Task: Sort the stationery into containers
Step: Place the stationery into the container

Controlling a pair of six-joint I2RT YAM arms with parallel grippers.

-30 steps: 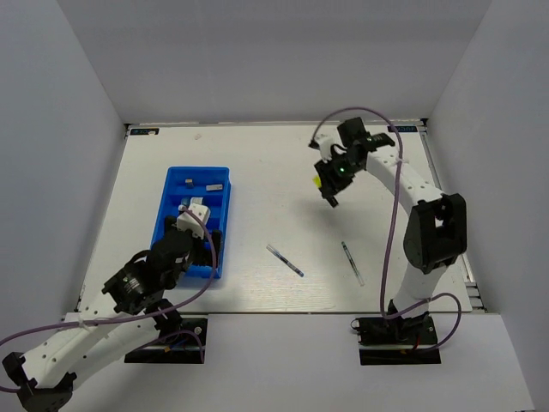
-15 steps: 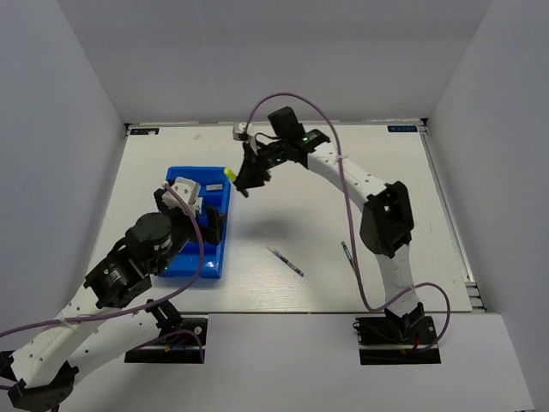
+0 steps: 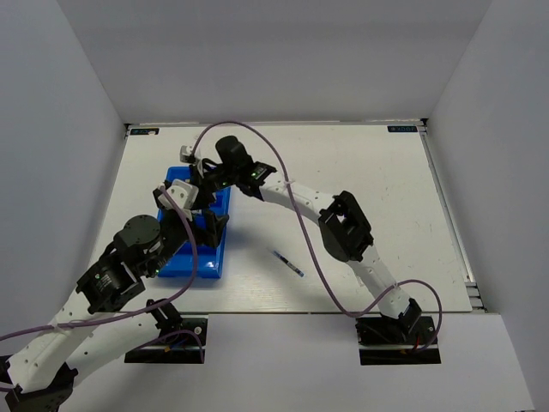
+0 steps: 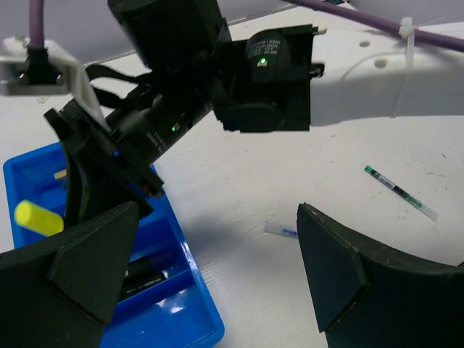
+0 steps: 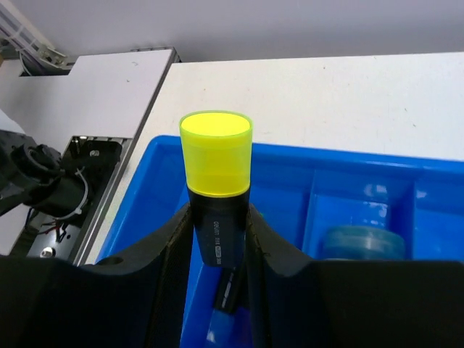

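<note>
Now the right end effector (image 5: 217, 243), partly closed on the black plastic highlighter with yellow cap (image 5: 215, 163), hangs over the bright blue plastic compartment tray (image 5: 283, 158); a second ago it was far across the white worktop (image 3: 369, 189). Release seems next. The left end effector (image 4: 210, 275) stands wide open and empty.

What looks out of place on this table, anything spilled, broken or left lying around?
Nothing looks spilled or broken. One thin pen and a second, green-tipped pen lie loose on the white table, outside the bright blue plastic compartment tray. The right tool holds a yellow-capped black highlighter over that tray.
</note>
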